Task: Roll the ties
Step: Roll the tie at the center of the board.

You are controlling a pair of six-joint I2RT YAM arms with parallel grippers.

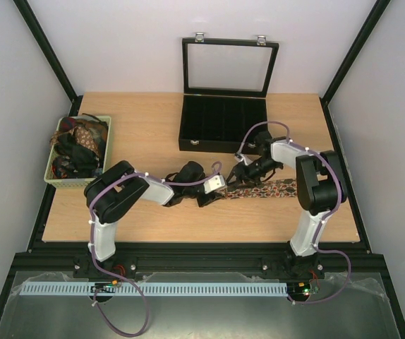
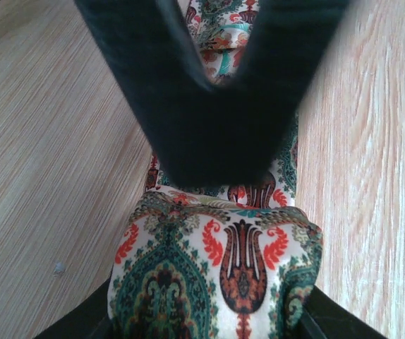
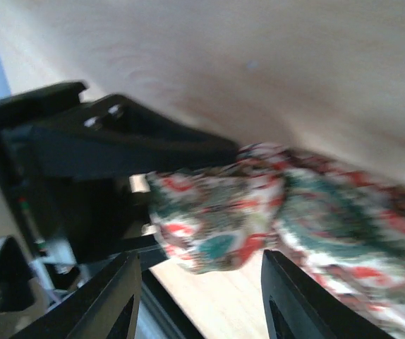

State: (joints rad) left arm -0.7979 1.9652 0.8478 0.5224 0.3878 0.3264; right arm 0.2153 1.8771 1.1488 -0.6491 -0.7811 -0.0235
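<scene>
A paisley tie [image 1: 266,189], white with green and red print, lies across the table towards the right. Its left end is rolled into a small bundle [image 2: 216,268]. My left gripper [image 1: 215,185] is shut on this rolled end, which fills the gap between its fingers in the left wrist view [image 2: 206,321]. My right gripper [image 1: 242,174] is open just beyond the roll, its fingers spread over the tie's flat length. In the right wrist view [image 3: 199,282] the roll [image 3: 216,219] sits ahead of the open fingers, untouched by them.
A green basket [image 1: 50,175] with several more ties [image 1: 79,145] stands at the left edge. A black compartmented case [image 1: 224,123] with its glass lid raised stands at the back centre. The cell's side walls close in the table.
</scene>
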